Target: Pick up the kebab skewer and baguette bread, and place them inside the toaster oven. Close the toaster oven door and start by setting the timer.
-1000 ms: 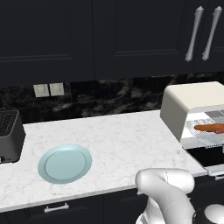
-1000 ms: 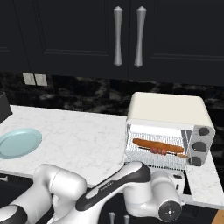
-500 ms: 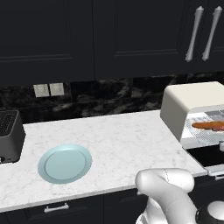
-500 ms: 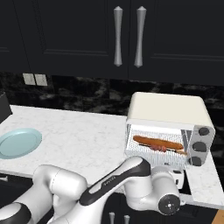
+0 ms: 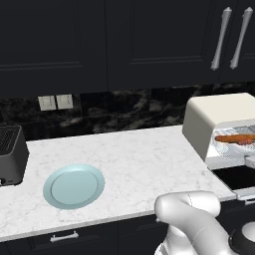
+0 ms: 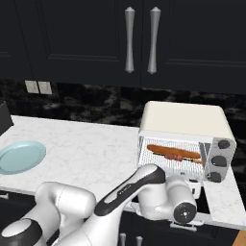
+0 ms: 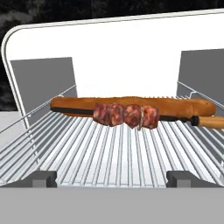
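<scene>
The skewer (image 7: 127, 115) lies across the wire rack (image 7: 109, 157) inside the oven (image 6: 185, 126), touching the front side of the baguette (image 7: 131, 105) that lies just behind it. Both are straight ahead of the gripper (image 7: 111, 178), apart from its tips. The gripper's jaws stand wide open and hold nothing, at the oven's open front.
</scene>
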You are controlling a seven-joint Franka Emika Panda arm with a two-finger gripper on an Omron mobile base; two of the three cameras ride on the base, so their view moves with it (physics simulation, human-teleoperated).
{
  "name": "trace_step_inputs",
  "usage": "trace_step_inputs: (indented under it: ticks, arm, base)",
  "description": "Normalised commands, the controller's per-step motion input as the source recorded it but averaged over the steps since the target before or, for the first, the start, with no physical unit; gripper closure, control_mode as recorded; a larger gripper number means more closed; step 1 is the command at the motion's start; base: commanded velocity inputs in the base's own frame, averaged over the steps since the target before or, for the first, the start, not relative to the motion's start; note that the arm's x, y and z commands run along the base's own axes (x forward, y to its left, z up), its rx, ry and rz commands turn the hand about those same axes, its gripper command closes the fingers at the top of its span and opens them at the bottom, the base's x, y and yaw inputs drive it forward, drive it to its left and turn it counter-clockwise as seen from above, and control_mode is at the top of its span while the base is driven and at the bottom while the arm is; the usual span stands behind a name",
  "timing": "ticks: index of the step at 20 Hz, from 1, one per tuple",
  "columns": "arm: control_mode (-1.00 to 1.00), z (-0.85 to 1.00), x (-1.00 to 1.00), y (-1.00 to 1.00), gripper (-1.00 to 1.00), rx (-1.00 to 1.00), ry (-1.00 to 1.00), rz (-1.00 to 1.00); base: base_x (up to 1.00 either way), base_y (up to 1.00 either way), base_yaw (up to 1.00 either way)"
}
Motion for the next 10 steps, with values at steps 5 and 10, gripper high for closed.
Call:
trace_step_inputs:
  ticks: [5, 10]
  arm:
    - [-1.00, 0.00, 0.28, 0.00, -1.00, 0.00, 0.00, 0.00]
    - [-1.00, 0.00, 0.25, 0.00, -1.00, 0.00, 0.00, 0.00]
  base:
    - [0.00, 0.00, 0.00]
    - [0.00, 0.00, 0.00]
